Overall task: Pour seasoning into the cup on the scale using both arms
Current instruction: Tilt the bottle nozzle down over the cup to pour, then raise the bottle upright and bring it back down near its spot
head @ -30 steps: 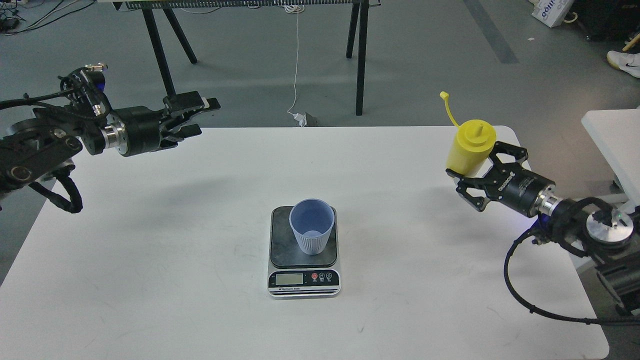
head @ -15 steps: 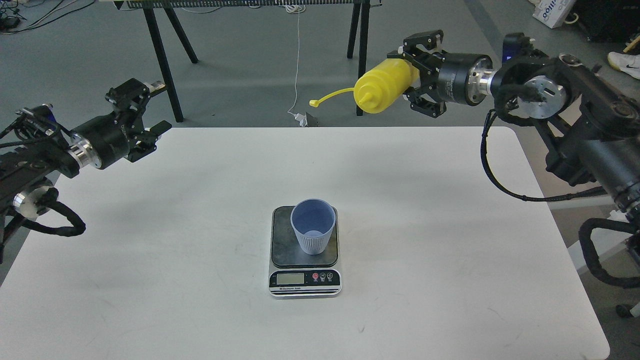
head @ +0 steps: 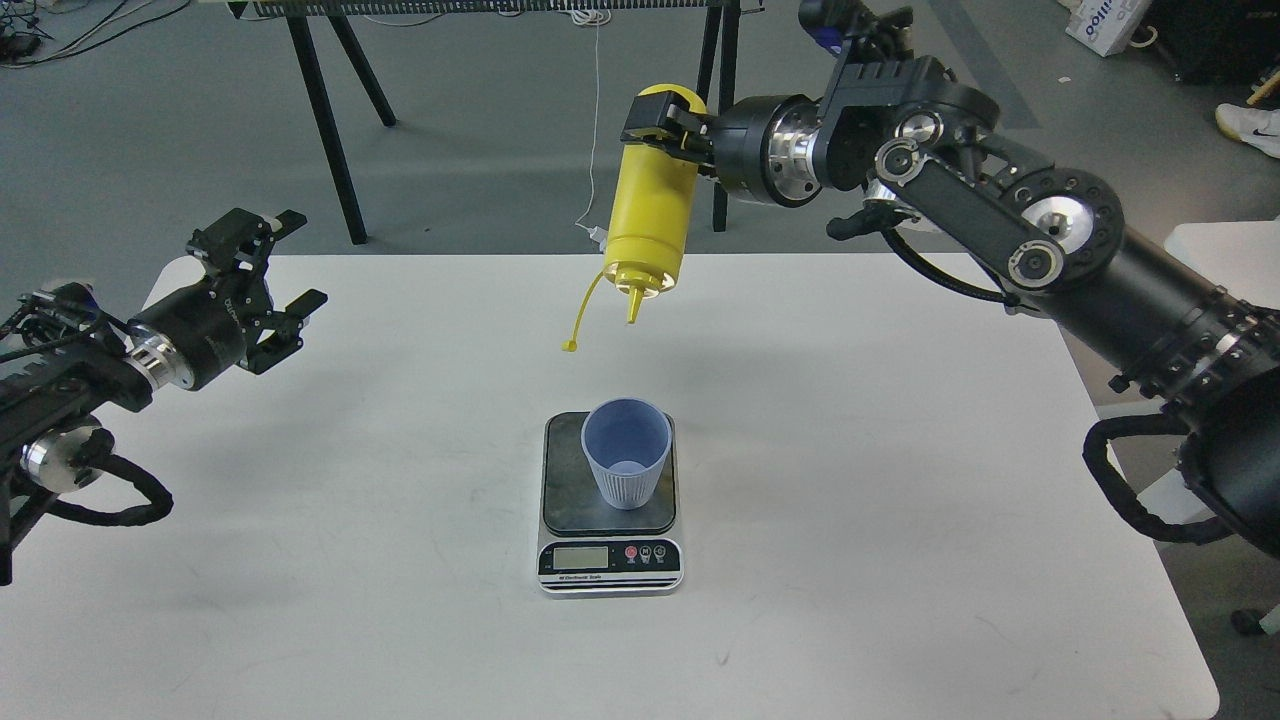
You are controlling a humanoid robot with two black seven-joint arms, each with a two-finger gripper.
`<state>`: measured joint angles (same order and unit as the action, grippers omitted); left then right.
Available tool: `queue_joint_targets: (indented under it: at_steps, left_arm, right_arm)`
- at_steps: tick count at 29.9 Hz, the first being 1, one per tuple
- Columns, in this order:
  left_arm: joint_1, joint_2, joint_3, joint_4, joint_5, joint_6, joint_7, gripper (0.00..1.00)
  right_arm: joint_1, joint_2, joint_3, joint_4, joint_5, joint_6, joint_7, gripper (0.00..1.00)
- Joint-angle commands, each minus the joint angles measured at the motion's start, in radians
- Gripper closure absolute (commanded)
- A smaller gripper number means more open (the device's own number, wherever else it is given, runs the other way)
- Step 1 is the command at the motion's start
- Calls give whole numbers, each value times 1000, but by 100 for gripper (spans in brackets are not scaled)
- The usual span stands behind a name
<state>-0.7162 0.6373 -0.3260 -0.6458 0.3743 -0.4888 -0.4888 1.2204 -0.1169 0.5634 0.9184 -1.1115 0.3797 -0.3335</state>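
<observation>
The yellow seasoning bottle (head: pixel 650 205) hangs upside down, nozzle pointing down, its cap strap dangling to the left. My right gripper (head: pixel 668 118) is shut on the bottle's base and holds it high above the table, above and slightly behind the cup. The light blue-grey cup (head: pixel 625 452) stands upright on the dark platform of the scale (head: pixel 609 565) at mid table. My left gripper (head: pixel 272 275) is open and empty over the table's far left part, well away from the cup.
The white table (head: pixel 860 560) carries only the scale and cup. Black trestle legs (head: pixel 320 110) and a hanging white cable (head: pixel 594 120) stand beyond the far edge. Another white surface (head: pixel 1225 255) is at the right.
My right arm has swung the bottle left and turned it from lying sideways to nozzle-down above the cup. My left gripper has moved slightly down and left.
</observation>
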Motion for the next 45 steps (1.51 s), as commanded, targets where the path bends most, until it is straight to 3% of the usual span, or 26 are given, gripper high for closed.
queue_joint_targets:
  at_steps: [1,9,19,37,45]
  left_arm:
    - [6,-1,-1,0,0,0,0,1]
    - [15,2,1,5,3,0,0,0]
    - [17,-8,-1,21,3,0,0,0]
    - [21,-13,1,21,5,0,0,0]
    - [27,-13,1,28,5,0,0,0]
  right_arm:
    - [2,48,-45,-1,-74,-44,28,98]
    - [4,109,-157,-1,-208,-117,83,98]
    - [4,117,-181,-7,-333,-119,119,98]
    - [7,117,-220,-15,-335,-120,122,98]
    - [8,117,-39,-122,-289,-217,122,98]
